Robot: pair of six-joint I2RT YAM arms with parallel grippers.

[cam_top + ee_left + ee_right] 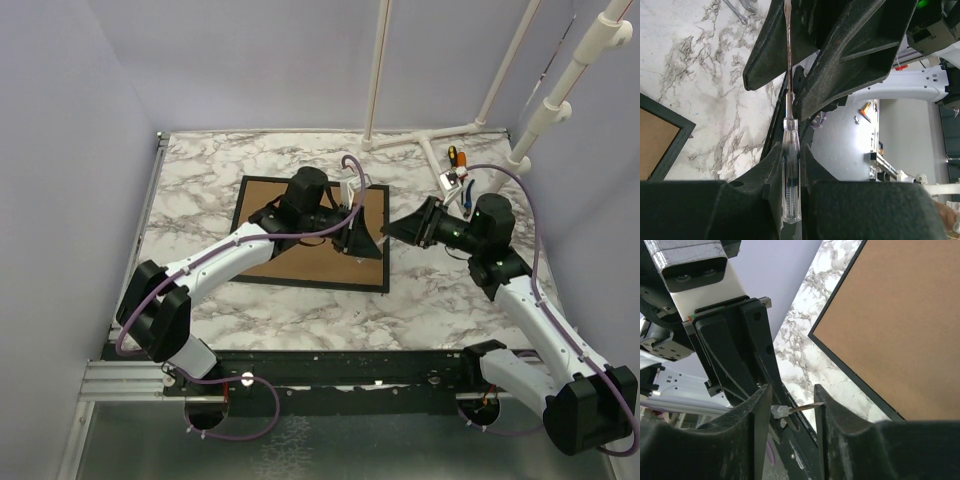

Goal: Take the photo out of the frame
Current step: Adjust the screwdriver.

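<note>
The frame [312, 264] lies brown back up on the table [200, 190], partly beneath the left hand [790, 150], which grasps a clear-handled screwdriver [791, 200]; the right hand [792, 390], released, fingers apart, straddles its shaft

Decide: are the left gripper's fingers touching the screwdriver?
Touching. The left wrist view shows the left gripper's fingers pressed against both sides of the screwdriver handle.
</note>
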